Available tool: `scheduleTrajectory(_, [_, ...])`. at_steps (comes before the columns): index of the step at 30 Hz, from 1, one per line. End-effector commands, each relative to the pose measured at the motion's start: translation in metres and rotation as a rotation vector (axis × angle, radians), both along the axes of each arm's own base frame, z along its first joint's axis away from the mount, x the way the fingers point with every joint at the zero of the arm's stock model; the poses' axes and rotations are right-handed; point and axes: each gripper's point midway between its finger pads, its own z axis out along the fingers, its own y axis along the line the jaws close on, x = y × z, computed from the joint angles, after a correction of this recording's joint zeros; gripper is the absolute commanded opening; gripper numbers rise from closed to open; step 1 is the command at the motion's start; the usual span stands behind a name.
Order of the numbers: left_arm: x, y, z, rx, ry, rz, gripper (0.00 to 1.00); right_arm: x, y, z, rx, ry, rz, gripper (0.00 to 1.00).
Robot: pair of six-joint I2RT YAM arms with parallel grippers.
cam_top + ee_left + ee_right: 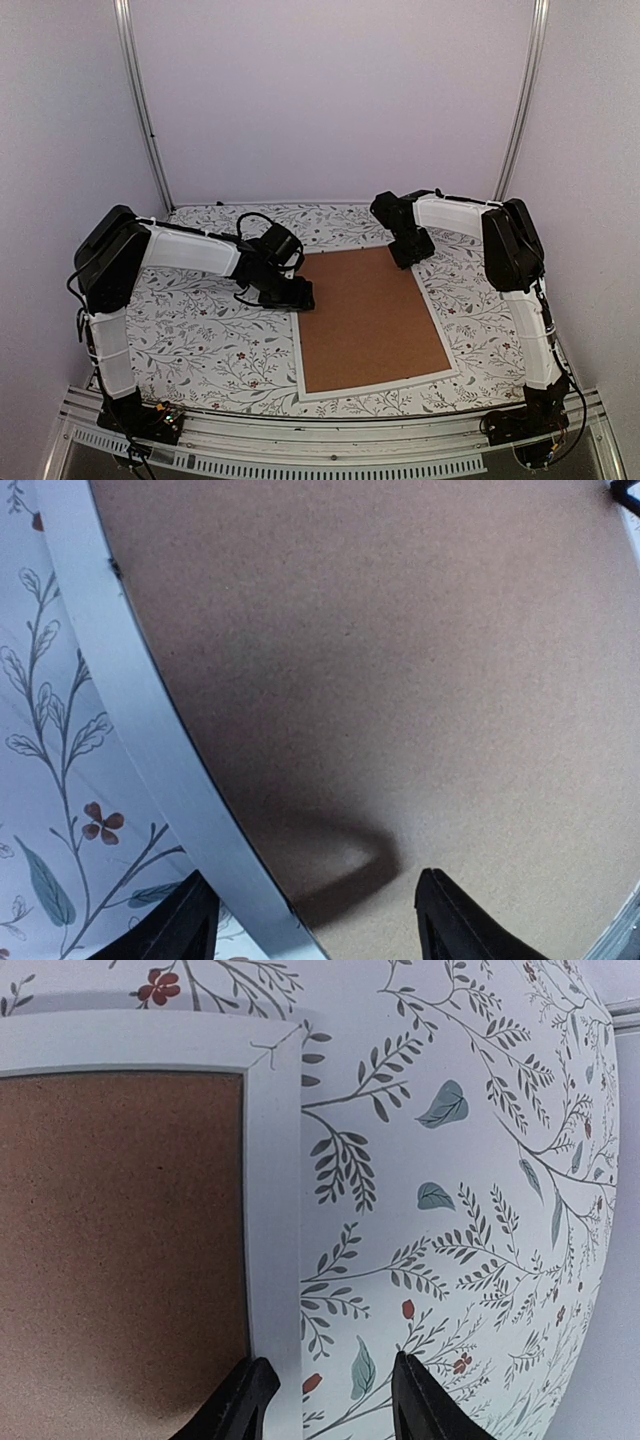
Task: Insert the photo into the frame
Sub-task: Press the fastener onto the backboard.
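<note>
Since the backing board (370, 315) already fills the frame (272, 1210) lying mid-picture in the top view, I'd guess it's nearly done, photo hidden from view, left gripper (320, 920) and right gripper (325, 1400) both part open, empty.

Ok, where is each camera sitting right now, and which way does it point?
Top external: fixed high behind the arm bases, looking down at the table; left arm and right arm show.
Left wrist: above the left rim of the frame, looking down onto the brown board; left fingers at bottom.
Right wrist: above its far right corner, looking down; right fingers at bottom.
Shared: both wrist views show the white rim and board.
</note>
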Motion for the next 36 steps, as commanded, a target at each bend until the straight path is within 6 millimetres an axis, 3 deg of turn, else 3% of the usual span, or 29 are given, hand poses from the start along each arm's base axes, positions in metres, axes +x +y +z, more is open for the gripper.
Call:
scheduleTrajectory(1, [-0.007, -0.014, -0.02, -0.028, 0.044, -0.047, 0.69, -0.031, 0.066, -0.044, 0.157, 0.136, 0.141, 0.47])
scheduleTrajectory(10, [-0.008, -0.016, -0.022, -0.03, 0.049, -0.057, 0.69, -0.047, 0.09, -0.061, 0.13, 0.17, 0.213, 0.49])
scheduleTrajectory(15, [-0.009, -0.014, -0.023, -0.025, 0.051, -0.053, 0.69, -0.049, 0.089, -0.065, 0.105, 0.167, 0.197, 0.49])
scheduleTrajectory(20, [-0.008, -0.012, -0.021, -0.014, 0.043, -0.048, 0.69, -0.036, 0.084, -0.043, 0.146, 0.12, 0.17, 0.49])
scheduleTrajectory(24, [-0.006, -0.01, -0.015, -0.011, 0.028, -0.038, 0.69, -0.024, 0.09, -0.01, 0.306, 0.068, 0.177, 0.49])
scheduleTrajectory(25, [-0.005, -0.01, -0.012, -0.015, 0.022, -0.037, 0.69, -0.021, 0.09, 0.006, 0.363, 0.048, 0.181, 0.49])
scheduleTrajectory(28, [-0.002, -0.011, -0.004, -0.028, 0.003, -0.034, 0.69, -0.017, 0.078, 0.032, 0.462, 0.027, 0.162, 0.5])
scheduleTrajectory(36, [0.003, -0.011, 0.003, -0.037, -0.013, -0.024, 0.69, -0.044, 0.002, 0.028, 0.355, 0.075, 0.04, 0.5])
